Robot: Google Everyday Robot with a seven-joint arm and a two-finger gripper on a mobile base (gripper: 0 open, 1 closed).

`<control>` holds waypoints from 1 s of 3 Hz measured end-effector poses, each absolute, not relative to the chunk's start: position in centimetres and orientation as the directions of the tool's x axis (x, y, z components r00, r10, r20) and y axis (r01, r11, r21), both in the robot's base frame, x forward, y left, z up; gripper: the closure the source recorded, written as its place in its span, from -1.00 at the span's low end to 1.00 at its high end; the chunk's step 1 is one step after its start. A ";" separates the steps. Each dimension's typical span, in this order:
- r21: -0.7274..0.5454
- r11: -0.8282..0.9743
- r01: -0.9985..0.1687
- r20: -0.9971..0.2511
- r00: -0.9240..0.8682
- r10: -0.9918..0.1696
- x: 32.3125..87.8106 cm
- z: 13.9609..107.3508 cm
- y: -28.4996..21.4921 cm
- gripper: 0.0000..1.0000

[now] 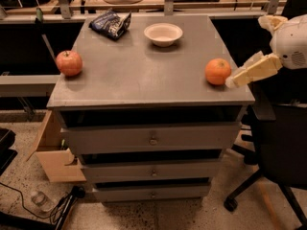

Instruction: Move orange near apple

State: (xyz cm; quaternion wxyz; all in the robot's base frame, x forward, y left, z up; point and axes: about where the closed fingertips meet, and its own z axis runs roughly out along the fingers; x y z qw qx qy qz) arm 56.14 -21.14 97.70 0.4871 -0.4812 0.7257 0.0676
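One round orange fruit [218, 71], one glossy red apple [69, 63], one white bowl [163, 34], one blue foil bag [111, 24]; one cream end effector [232, 83] at the grey worktop's [144, 75] 3 o'clock.

A grey three-drawer cabinet [120, 140] stands on speckled floor [158, 217], a black office chair [280, 145] beside it.

Cream end effector [233, 82] beside bright orange [218, 71], red apple [69, 63], grey cabinet [139, 75], white bowl [163, 34]

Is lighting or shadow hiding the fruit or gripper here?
Camera view: dim warm light, no glare on the tabletop; orange and apple clearly lit, each with a small shadow beneath; gripper, at the table's right edge beside the orange, brightly lit; drawer gaps lie in deep shadow.
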 end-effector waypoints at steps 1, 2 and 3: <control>-0.368 0.529 -0.765 -0.775 -0.063 -0.629 56.1 97.7 -21.0 -1.00; -0.318 0.566 -0.761 -0.815 -0.085 -0.573 57.3 96.0 -21.0 -1.00; -0.279 0.586 -0.761 -0.848 -0.091 -0.522 59.0 94.1 -21.0 -1.00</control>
